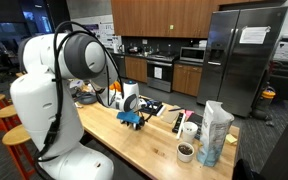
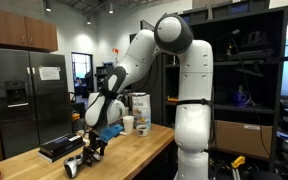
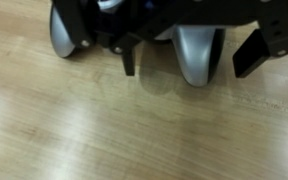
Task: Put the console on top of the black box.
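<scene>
Above the wooden table (image 3: 144,130), the end effector (image 3: 189,68) stands wide open around one console (image 3: 69,30) horn.

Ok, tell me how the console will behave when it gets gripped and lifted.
The console looks like a rigid plastic shell, so it should probably keep its shape when squeezed. Its horns are rounded and shiny, so they may slip in the open gripper. It likely lifts easily, though held by one horn it could tilt.
</scene>
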Robot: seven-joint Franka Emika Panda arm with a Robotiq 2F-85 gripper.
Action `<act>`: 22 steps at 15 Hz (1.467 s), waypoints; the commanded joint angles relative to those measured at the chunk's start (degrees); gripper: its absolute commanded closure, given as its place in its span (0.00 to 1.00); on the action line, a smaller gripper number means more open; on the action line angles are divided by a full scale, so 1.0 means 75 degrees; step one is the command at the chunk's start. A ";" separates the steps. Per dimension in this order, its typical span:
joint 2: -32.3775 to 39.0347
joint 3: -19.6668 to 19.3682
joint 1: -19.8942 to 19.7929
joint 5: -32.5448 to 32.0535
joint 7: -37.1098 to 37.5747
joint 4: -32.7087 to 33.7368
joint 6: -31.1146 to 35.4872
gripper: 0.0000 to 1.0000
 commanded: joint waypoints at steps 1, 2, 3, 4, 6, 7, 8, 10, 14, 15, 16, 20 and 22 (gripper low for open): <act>0.0309 -0.0120 -0.0099 -0.0027 -0.0391 0.0063 0.0464 0.32; 0.0367 -0.0123 -0.0106 0.0001 -0.0472 0.0073 0.0548 0.38; 0.0356 -0.0134 -0.0126 -0.0005 -0.0504 0.0090 0.0523 0.47; 0.0337 -0.0148 -0.0139 -0.0020 -0.0542 0.0102 0.0508 0.52; 0.0226 -0.0189 -0.0171 -0.0023 -0.0631 0.0082 0.0392 0.34; 0.0207 -0.0193 -0.0181 -0.0052 -0.0635 0.0086 0.0383 0.21; 0.0204 -0.0172 -0.0166 -0.0093 -0.0615 0.0065 0.0384 0.20; 0.0161 -0.0174 -0.0198 -0.0344 -0.0554 0.0065 0.0434 0.10; 0.0106 -0.0229 -0.0297 -0.0898 -0.0543 0.0213 0.0450 0.00; 0.0106 -0.0247 -0.0321 -0.0988 -0.0553 0.0286 0.0448 0.00; 0.0105 -0.0266 -0.0344 -0.1091 -0.0542 0.0361 0.0445 0.25; 0.0191 -0.0288 -0.0343 -0.1160 -0.0682 0.0546 0.0597 0.41; 0.0223 -0.0284 -0.0308 -0.0940 -0.0943 0.0601 0.0662 0.58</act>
